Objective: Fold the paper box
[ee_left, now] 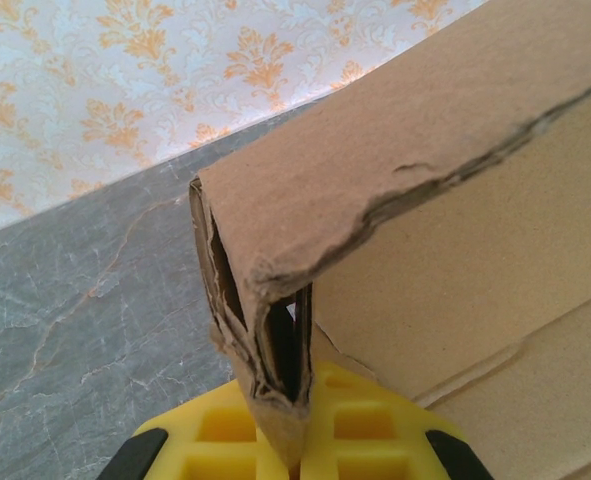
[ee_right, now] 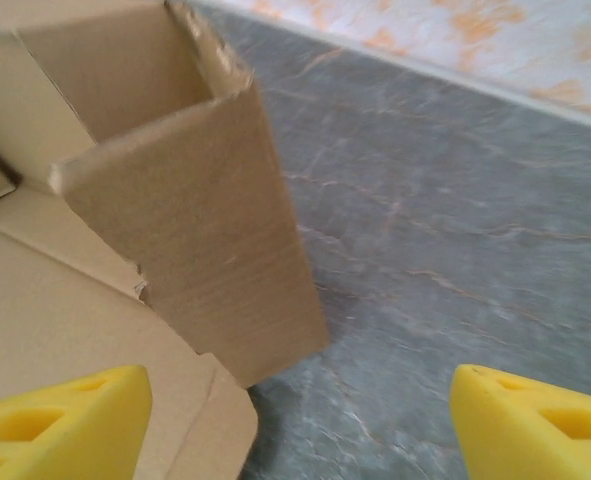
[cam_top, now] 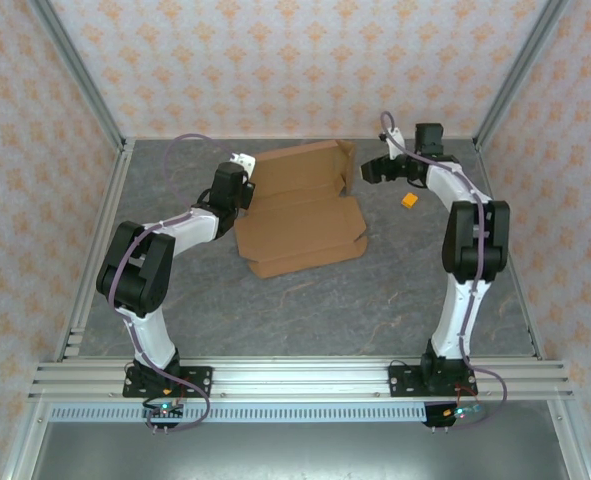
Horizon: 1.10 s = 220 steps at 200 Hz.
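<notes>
Here we are looking across a grey, marble-veined table [cam_top: 305, 310], boxed in on three sides by cream wallpaper with an orange flower print [cam_top: 295, 60], and silver metal posts run up the far corners. A ribbed aluminium rail [cam_top: 295, 378] crosses the near edge, and both arms are bolted to it. The paper box [cam_top: 300, 215] sits toward the far edge of the table, a little left of the middle, right between the two arms. Its near half lies flat on the stone-look surface, while the far panel is lifted and a side flap at the far right end stands upright. The left gripper [ee_left: 293, 445] is clamped tight on the box's far left corner. From the wrist you can see the yellow fingers [ee_left: 210, 440] pinching folded layers of ragged, crushed corrugated board, with the bare table and the wallpaper beyond. Over on the other side, the right gripper [ee_right: 300, 425] hangs low by the far right end of the box, its jaws spread wide with nothing between them, and the upright flap is just ahead of its left finger. A tiny orange piece [cam_top: 409, 201] lies on the table beside the right arm, apart from the cardboard, toward the far right corner.
</notes>
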Motion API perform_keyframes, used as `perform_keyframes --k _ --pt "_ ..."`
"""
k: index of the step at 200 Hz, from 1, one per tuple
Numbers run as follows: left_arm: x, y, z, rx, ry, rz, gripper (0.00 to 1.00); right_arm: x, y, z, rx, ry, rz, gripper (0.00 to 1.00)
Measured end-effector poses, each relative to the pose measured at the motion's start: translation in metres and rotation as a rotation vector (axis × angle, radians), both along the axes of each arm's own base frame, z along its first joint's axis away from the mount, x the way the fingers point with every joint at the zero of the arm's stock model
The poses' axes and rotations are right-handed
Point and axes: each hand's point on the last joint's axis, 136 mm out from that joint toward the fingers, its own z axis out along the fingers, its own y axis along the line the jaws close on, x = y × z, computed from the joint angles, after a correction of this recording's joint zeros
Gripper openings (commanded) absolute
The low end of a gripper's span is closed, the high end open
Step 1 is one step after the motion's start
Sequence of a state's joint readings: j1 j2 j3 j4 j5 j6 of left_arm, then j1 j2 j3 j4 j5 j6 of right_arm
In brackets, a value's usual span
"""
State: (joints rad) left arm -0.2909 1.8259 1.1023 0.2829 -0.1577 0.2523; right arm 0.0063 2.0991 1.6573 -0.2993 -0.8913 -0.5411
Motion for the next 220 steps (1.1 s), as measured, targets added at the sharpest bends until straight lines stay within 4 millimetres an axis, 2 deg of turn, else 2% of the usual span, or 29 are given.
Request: perform_keyframes --k 18,38,95,132,170,195,220 --pt "0.001 0.000 0.001 0.000 -0.001 0.000 0.00 0.004 0.010 -0.014 0.040 0.038 0.060 0.90" --pt "0.001 0.000 0.002 -0.001 -0.002 0.000 0.00 0.006 0.019 -0.020 0.069 0.054 0.109 0.91" --pt "0.001 0.000 0.002 0.000 0.000 0.000 0.00 0.020 0.053 -0.013 0.089 0.019 0.230 0.91" --pt "0.001 0.000 0.003 0.000 0.000 0.000 0.00 0.022 0.065 -0.020 0.083 0.023 0.266 0.89" --pt "0.001 0.000 0.003 0.000 0.000 0.000 0.00 0.011 0.064 -0.029 0.076 0.051 0.290 0.87" --pt "0.001 0.000 0.002 0.001 0.001 0.000 0.00 -0.009 0.063 -0.042 0.073 0.099 0.296 0.86" --pt "0.000 0.000 0.001 0.002 0.007 0.001 0.00 -0.024 0.061 -0.040 0.069 0.111 0.301 0.85"
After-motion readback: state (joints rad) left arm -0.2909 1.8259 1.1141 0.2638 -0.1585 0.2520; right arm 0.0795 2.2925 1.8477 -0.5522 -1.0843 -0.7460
